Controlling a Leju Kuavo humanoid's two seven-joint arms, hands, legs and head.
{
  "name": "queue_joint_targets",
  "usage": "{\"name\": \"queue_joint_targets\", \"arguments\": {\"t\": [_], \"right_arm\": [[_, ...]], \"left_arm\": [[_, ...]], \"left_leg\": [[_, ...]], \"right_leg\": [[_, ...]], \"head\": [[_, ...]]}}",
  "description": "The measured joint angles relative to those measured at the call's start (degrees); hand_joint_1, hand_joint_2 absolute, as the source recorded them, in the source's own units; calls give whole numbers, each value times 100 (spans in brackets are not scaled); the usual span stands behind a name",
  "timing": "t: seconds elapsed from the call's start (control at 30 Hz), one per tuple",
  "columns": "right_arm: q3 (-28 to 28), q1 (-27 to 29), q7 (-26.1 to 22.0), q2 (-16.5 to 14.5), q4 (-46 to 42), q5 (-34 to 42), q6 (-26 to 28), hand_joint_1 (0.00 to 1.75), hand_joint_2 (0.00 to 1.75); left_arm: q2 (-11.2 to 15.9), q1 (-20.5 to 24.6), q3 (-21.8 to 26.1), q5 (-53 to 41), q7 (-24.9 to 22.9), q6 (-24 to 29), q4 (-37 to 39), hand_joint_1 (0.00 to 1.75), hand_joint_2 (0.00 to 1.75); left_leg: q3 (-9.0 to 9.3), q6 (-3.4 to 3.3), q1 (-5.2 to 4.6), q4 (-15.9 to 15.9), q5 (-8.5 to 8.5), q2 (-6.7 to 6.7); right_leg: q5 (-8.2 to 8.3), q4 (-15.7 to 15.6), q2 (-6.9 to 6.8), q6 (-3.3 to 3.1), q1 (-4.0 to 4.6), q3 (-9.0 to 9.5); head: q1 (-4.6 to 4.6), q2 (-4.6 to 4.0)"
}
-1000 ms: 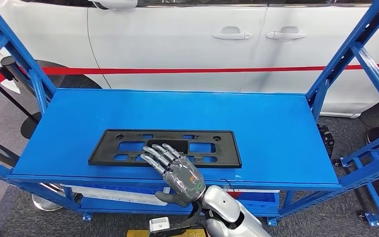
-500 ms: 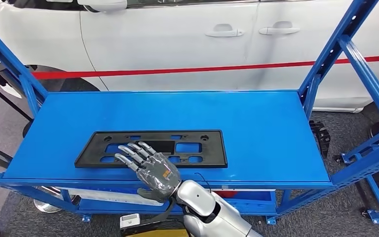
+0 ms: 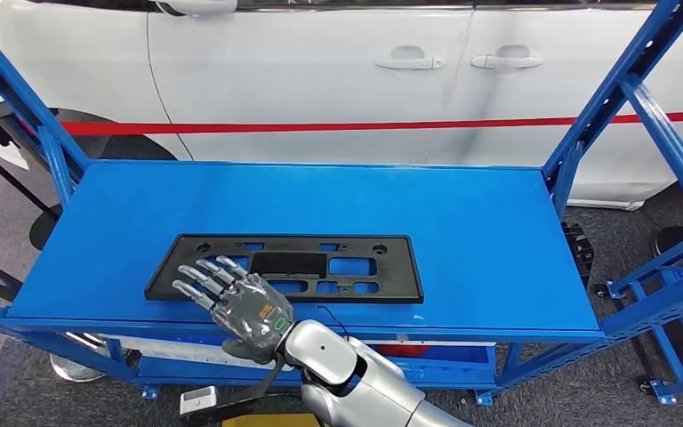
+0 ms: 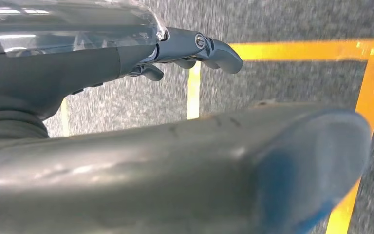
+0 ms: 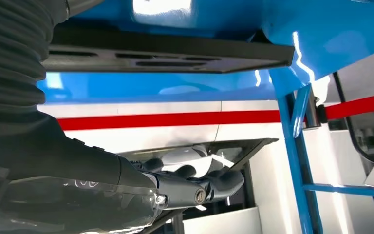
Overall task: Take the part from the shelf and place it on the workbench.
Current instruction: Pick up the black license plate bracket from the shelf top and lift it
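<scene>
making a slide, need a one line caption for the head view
Right robot hand reaches over the near edge of the black part lying flat on the blue shelf, white car behind.

The part (image 3: 285,268) lies flat on the shelf (image 3: 462,231), near its front edge and toward its left half. The right hand (image 3: 231,298) reaches over that front edge, its fingers (image 3: 203,274) spread above the part's left end; whether they touch it cannot be told. Most of the part stretches away to the right of the hand. Beyond the hand, behind the shelf, stands a car (image 3: 338,62), with a barrier tape (image 3: 356,125) running across between shelf and car. Shelf uprights (image 3: 627,98) rise at both ends. The left hand (image 4: 195,48) hangs over the floor (image 4: 282,73), where marking lines (image 4: 370,78) lie below it.
</scene>
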State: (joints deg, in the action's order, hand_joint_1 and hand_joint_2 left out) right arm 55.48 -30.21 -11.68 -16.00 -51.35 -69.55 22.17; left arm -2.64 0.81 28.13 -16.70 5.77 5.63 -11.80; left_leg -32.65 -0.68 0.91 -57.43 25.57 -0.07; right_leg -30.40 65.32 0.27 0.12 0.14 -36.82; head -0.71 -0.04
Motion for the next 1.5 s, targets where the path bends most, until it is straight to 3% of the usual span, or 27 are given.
{"name": "queue_joint_targets", "arguments": {"t": [0.07,0.1,0.3,0.33,0.37,0.43,0.47,0.53,0.6,0.63,0.67,0.7,0.77,0.83,0.93,1.0,1.1,1.13,1.17,1.2,1.23,1.3,1.33,1.43,1.47,1.5], "right_arm": [[16,-68,20,-42,192,-2,54,0,175],[16,-78,21,-48,244,-2,66,0,175],[16,-91,51,-59,337,-2,90,0,175],[16,-112,78,-77,417,-5,105,0,175],[16,-180,126,-125,565,-17,133,0,175],[16,-357,262,-253,967,-58,200,0,175],[17,-441,334,-313,1142,-79,222,0,175],[24,-510,441,-369,1313,-99,220,0,175],[50,-538,541,-391,1425,-91,207,0,175],[72,-541,597,-394,1480,-71,204,0,175],[93,-544,655,-395,1531,-42,206,0,175],[110,-553,717,-398,1576,-10,212,0,175],[123,-600,836,-409,1649,39,234,0,175],[123,-678,929,-416,1723,55,252,0,175],[132,-765,1041,-416,1835,50,258,0,175],[152,-818,1177,-416,1910,12,257,0,175],[210,-890,1419,-415,2064,-76,253,0,175],[229,-893,1457,-414,2114,-91,252,0,175],[246,-894,1484,-412,2159,-98,252,0,175],[263,-902,1506,-411,2195,-103,252,0,175],[278,-918,1536,-410,2224,-109,253,0,175],[295,-964,1640,-411,2287,-134,262,18,175],[298,-987,1699,-412,2326,-154,274,37,175],[298,-1037,1869,-414,2465,-224,333,122,175],[298,-1050,1911,-414,2508,-249,345,143,175],[298,-1065,1940,-415,2545,-272,350,152,175]], "left_arm": [[1,9,0,-26,0,-1,0,0,0],[2,11,0,-31,0,-1,0,0,0],[2,11,0,-47,0,-1,0,0,0],[2,11,0,-57,0,-1,0,0,0],[2,16,0,-72,0,-2,0,0,0],[5,35,0,-95,2,-4,0,0,0],[7,44,0,-104,3,-4,0,0,0],[9,51,0,-114,7,-5,0,0,0],[9,50,0,-127,11,-7,0,0,0],[9,46,0,-138,16,-9,0,0,0],[10,42,0,-150,22,-11,0,0,0],[13,42,0,-165,29,-13,0,0,0],[19,50,0,-193,40,-21,0,0,0],[22,59,0,-208,46,-35,0,0,0],[22,57,0,-235,48,-50,0,0,0],[22,57,0,-262,50,-56,0,0,0],[23,68,0,-294,57,-61,0,0,0],[25,70,0,-302,58,-62,0,0,0],[26,69,0,-306,59,-63,0,0,0],[26,69,0,-306,59,-65,0,0,0],[26,69,0,-308,59,-66,0,0,0],[21,73,0,-315,65,-74,0,0,0],[19,75,0,-320,69,-79,0,0,0],[19,75,0,-342,76,-85,0,0,0],[21,75,0,-352,79,-88,0,0,0],[24,76,0,-361,83,-92,0,0,0]], "left_leg": [[-5,-19,-2,-1,0,3],[-6,-19,-3,-2,0,2],[-4,-18,-3,-4,1,-2],[0,-15,-3,-7,4,-5],[1,5,-16,-22,16,-9],[5,122,-21,-47,55,-11],[-21,184,-23,-119,120,-10],[-228,255,-3,-589,406,-8],[-585,287,5,-1348,738,-9],[-710,299,9,-1596,793,-8],[-741,305,12,-1633,734,-8],[-661,306,16,-1437,568,-8],[-314,288,17,-676,179,-8],[-83,235,-2,-163,21,-17],[-66,133,-13,-77,10,-22],[-54,59,9,-42,-17,-13],[-57,-3,10,-29,-29,-5],[-57,-5,7,-30,-28,-6],[-54,-6,6,-31,-27,-7],[-47,-4,4,-32,-25,-9],[-38,1,2,-33,-21,-12],[-31,24,-12,-41,-10,-20],[-35,47,-21,-45,-7,-24],[-41,146,-28,-39,-1,-24],[-48,179,-22,-66,29,-21],[-91,206,-18,-174,112,-19]], "right_leg": [[-304,679,-2,33,-23,-330],[-377,879,-2,40,-28,-428],[-360,1018,-3,45,-39,-504],[-249,905,-4,40,-43,-456],[-43,488,-6,12,-36,-259],[343,-381,-9,-103,-22,143],[452,-703,-11,-166,-19,293],[471,-738,-17,-229,-33,306],[466,-734,-21,-249,-25,305],[462,-729,-21,-252,-21,306],[458,-722,-19,-253,-19,307],[450,-712,-14,-247,-21,310],[422,-680,-2,-216,-18,315],[405,-649,4,-168,-2,298],[409,-646,4,-86,1,282],[263,-448,1,-28,-5,202],[-246,577,-3,22,-23,-282],[-330,873,-3,28,-29,-431],[-307,984,-3,26,-33,-495],[-168,848,-4,14,-35,-438],[40,517,-4,-8,-34,-282],[370,-284,-9,-65,-15,102],[436,-528,-11,-84,-1,215],[460,-686,-1,-133,10,270],[476,-712,0,-160,-3,281],[492,-738,-3,-190,-17,292]], "head": [[1,0],[1,0],[3,0],[3,0],[2,0],[-1,0],[-3,0],[-9,0],[-11,0],[-11,0],[-11,0],[-11,0],[-11,0],[-7,0],[-1,0],[0,0],[2,0],[2,0],[2,0],[2,0],[2,0],[1,0],[-1,0],[-3,0],[-3,0],[-7,0]]}}
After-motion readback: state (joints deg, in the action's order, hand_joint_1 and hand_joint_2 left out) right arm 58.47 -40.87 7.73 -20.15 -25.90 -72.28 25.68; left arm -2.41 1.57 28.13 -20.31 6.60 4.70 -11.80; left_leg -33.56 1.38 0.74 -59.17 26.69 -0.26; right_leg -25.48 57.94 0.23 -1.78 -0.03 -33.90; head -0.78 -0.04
